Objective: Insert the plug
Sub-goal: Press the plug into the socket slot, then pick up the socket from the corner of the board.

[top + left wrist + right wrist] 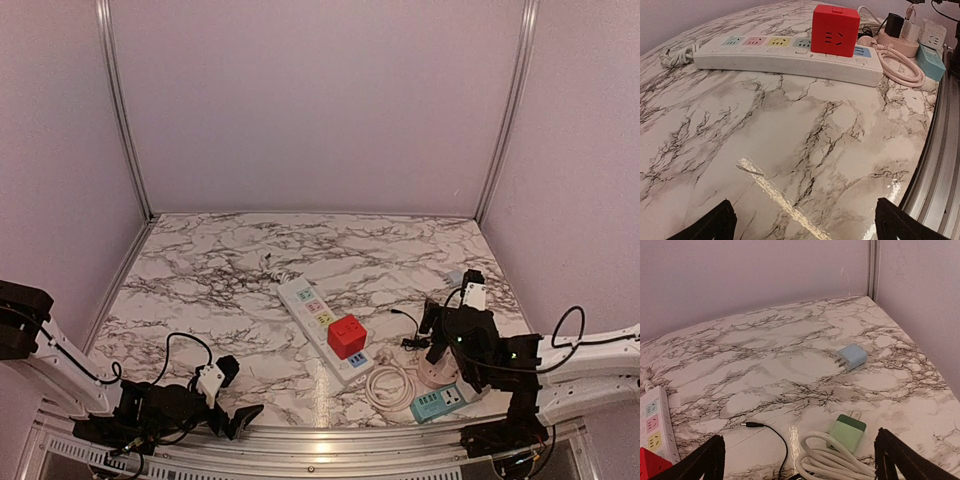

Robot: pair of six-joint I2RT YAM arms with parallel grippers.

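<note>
Right wrist view, green plug (847,434) partly behind cable (816,454), both end effectors (800,460) (805,225) spread, empty

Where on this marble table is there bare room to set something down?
Bare marble runs from the power strip back to the rear wall, and leftward from the strip to the table's left edge. The near right side is crowded: red cube, coiled cable, teal socket, blue plug, green plug.

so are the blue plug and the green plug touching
Apart. The right wrist view shows bare marble between the blue plug and the green plug nearer the camera.
</note>
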